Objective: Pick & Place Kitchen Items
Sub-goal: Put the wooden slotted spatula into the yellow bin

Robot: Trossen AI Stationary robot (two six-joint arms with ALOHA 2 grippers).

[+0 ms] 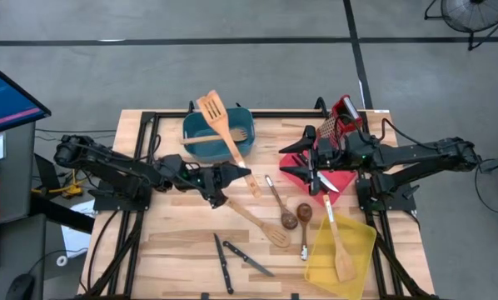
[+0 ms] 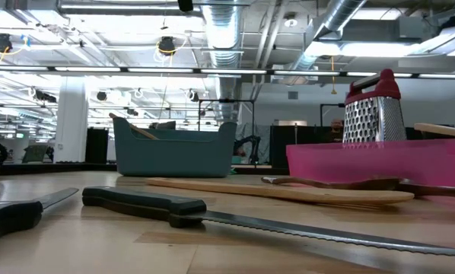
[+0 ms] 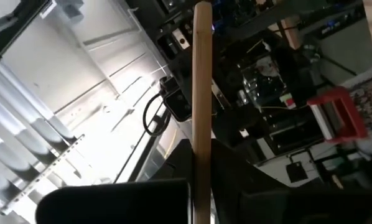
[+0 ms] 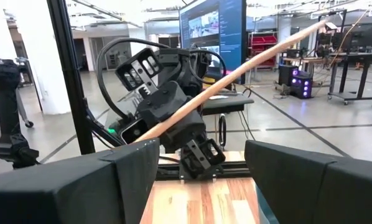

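My left gripper (image 1: 235, 173) is shut on a pale wooden slotted turner (image 1: 224, 129). The turner's slotted head (image 1: 213, 107) stands over the teal bin (image 1: 195, 142). In the right wrist view the turner (image 4: 236, 71) slants upward. My right gripper (image 1: 303, 160) is open and empty over the near left edge of the red bin (image 1: 342, 177); its fingers stand wide apart (image 4: 201, 152). A wooden slotted spatula (image 1: 259, 222), two dark-bowled spoons (image 1: 281, 206) (image 1: 304, 223) and two black-handled knives (image 1: 222, 262) (image 1: 251, 259) lie flat on the table. My left gripper pinches the turner's handle (image 3: 202, 158) between its two fingers, in the half toward the handle's free end (image 1: 253, 188). The fingers come from the table's left and lie across the handle. The turner is lifted clear and tilted, its head raised over the teal bin.
A second wooden utensil (image 1: 231, 136) lies in the teal bin. The red bin holds a steel grater (image 1: 342, 117) and a knife (image 1: 326, 182). A yellow bin (image 1: 353, 267) at the near right holds a wooden spatula (image 1: 339, 242).
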